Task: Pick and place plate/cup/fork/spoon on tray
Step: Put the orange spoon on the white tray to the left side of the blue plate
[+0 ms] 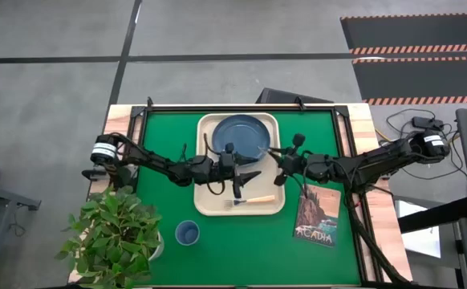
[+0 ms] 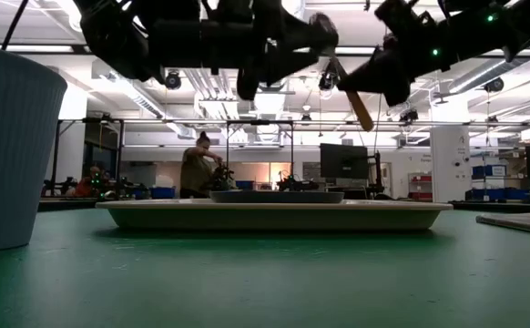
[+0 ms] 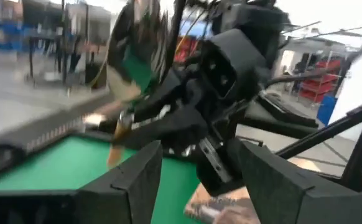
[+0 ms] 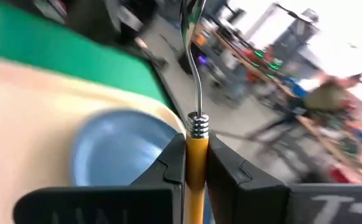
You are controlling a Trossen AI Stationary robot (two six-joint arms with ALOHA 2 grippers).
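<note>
The cream tray (image 1: 207,201) lies on the green mat. The blue plate (image 1: 241,136) rests on the tray's far half, and the fork (image 1: 249,201) lies along its near edge. The blue cup (image 1: 187,233) stands on the mat, near and left of the tray; it also shows in the low view (image 2: 10,146). My right gripper (image 1: 275,155) is shut on the spoon (image 4: 196,93) above the tray's right side, by the plate. My left gripper (image 1: 248,178) is open and empty above the middle of the tray, facing the right gripper. My right gripper pinches the spoon's orange-tan wooden handle (image 4: 196,158) between its two fingers, just behind the metal collar. The metal neck and bowl stick out past the fingertips. The spoon is lifted clear above the tray, and its handle (image 2: 361,107) slants downward.
A potted plant (image 1: 117,233) stands at the near left corner of the table. A book with a picture cover (image 1: 318,215) lies on the mat right of the tray. People are in the room beyond the table (image 2: 197,169).
</note>
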